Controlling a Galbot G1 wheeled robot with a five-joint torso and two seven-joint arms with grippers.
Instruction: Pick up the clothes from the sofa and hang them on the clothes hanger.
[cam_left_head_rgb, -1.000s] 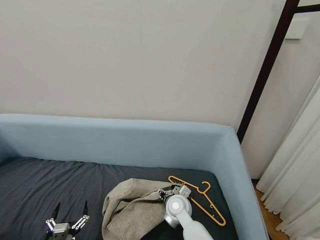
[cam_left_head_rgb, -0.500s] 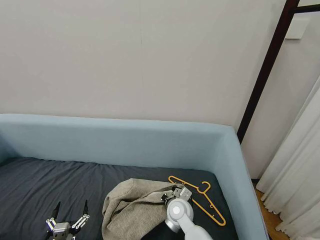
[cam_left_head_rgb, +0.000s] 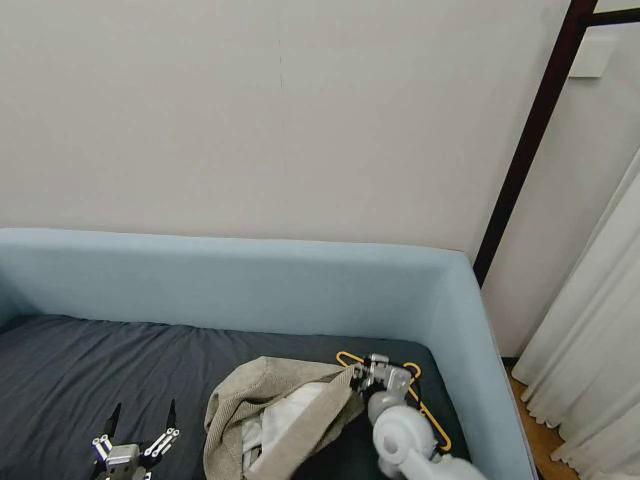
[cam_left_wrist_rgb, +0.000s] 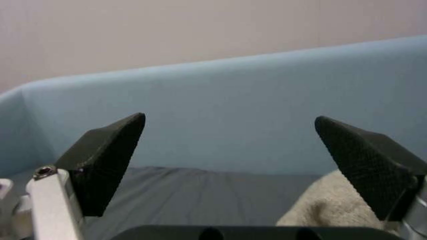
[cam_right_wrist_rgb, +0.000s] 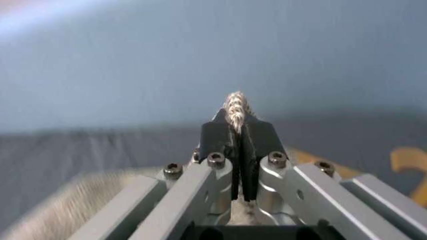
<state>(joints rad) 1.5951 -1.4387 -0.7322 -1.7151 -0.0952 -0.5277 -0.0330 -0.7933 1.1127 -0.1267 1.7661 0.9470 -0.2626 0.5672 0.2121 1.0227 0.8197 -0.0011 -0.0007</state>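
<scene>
Slippage was the main risk: the right tool (cam_right_wrist_rgb: 237, 125) pinched only a thin edge of the beige garment (cam_left_head_rgb: 270, 405), draped on the sofa (cam_left_head_rgb: 300, 285) beside the orange hanger (cam_left_head_rgb: 441, 440), which it might snag, while the left tool (cam_left_head_rgb: 142, 422) hovered spread over the seat.

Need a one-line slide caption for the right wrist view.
Right gripper pinches a fold of the beige garment, blue sofa back behind, orange hanger lying nearby.

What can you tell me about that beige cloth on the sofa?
It is a beige, knitted-looking garment, crumpled on the dark seat of the blue sofa. A white inner layer shows in its folds. The right end effector is shut on one edge, holding it up off the seat, beside an orange hanger.
</scene>
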